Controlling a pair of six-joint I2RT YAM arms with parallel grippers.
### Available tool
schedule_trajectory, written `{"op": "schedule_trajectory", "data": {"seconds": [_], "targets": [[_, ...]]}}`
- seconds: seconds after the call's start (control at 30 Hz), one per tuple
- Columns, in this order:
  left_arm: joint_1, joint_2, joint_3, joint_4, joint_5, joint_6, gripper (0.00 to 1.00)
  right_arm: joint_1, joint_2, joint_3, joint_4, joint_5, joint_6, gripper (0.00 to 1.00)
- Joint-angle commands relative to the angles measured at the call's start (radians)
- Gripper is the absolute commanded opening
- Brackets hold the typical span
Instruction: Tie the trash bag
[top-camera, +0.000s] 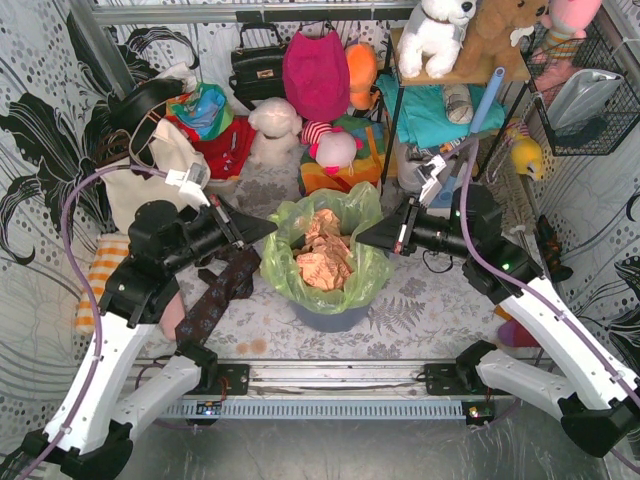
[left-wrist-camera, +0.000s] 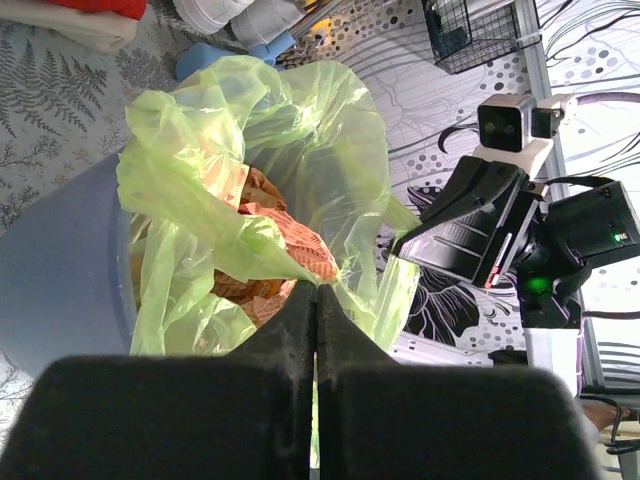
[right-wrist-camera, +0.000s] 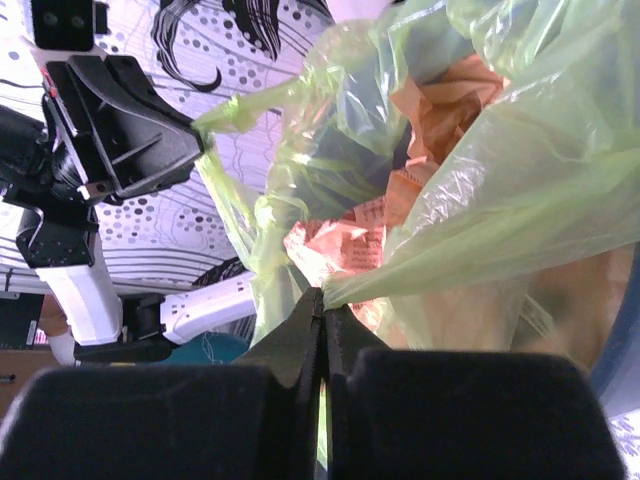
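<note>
Now, trash bag (top-camera: 283, 262): lime-green, mouth open, sitting in blue-grey bin (top-camera: 330, 318).
Left gripper (top-camera: 270, 229): jaws closed, pinching left rim.
Right gripper (top-camera: 362, 238): jaws closed, pinching right rim.

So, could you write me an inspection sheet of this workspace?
Surface: fern-print cloth covers the table.
Job's things: trash bag sits in a blue-grey bin, mouth open, untied, crumpled orange paper inside.
Clutter: dark patterned fabric beside the bin; white tote bag behind.
Grippers: left gripper and right gripper each shut on opposite sides of the bag's rim.
Cables: purple cables trail along both arms, off the bag.
Surroundings: plush toys, wire basket, patterned walls.
</note>
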Motion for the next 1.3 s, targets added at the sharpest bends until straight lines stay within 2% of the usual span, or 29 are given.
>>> {"op": "schedule_trajectory", "data": {"seconds": [0.0,0.27,0.63,1.03,1.27], "targets": [[-0.003,0.009,0.062,0.044,0.024,0.000,0.00,0.008,-0.003,0.080,0.029,0.061,0.004,0.00],[-0.002,0.057,0.153,0.047,-0.006,0.036,0.00,0.007,-0.008,0.208,-0.109,0.229,-0.072,0.00],[-0.003,0.153,0.231,0.102,-0.032,0.083,0.00,0.007,0.033,0.360,-0.198,0.423,-0.174,0.00],[-0.002,0.215,0.385,0.087,-0.093,0.155,0.00,0.007,0.091,0.484,-0.206,0.485,-0.255,0.00],[-0.003,0.244,0.342,0.139,-0.093,0.160,0.00,0.007,0.117,0.477,-0.214,0.518,-0.288,0.00]]}}
